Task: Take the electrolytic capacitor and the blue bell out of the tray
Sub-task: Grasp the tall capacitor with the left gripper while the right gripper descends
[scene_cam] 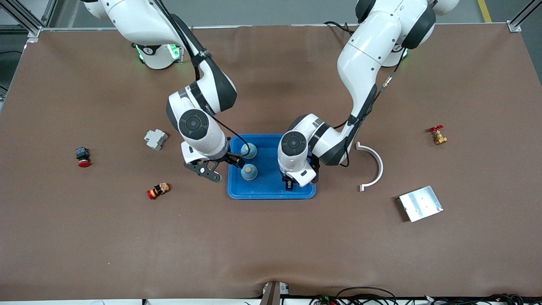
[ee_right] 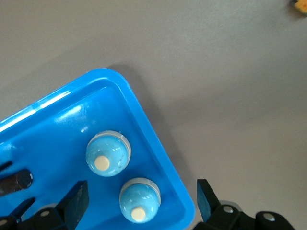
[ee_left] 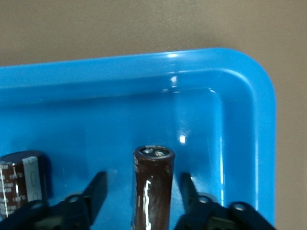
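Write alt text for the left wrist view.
A brown capacitor stands upright in a blue tray, between the open jaws of the left gripper, which do not visibly touch it. A second, darker capacitor stands beside it at the frame edge, and brown table surrounds the tray's rounded corner.

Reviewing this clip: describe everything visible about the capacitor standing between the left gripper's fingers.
The capacitor is a dark brown, glossy-sleeved cylinder with a flat top showing two small silvery terminals. It stands upright on the floor of the blue tray, near the tray's corner toward the left arm's end. The left gripper is open around it, fingers apart from its sides. A second, brown-sleeved capacitor stands beside it.
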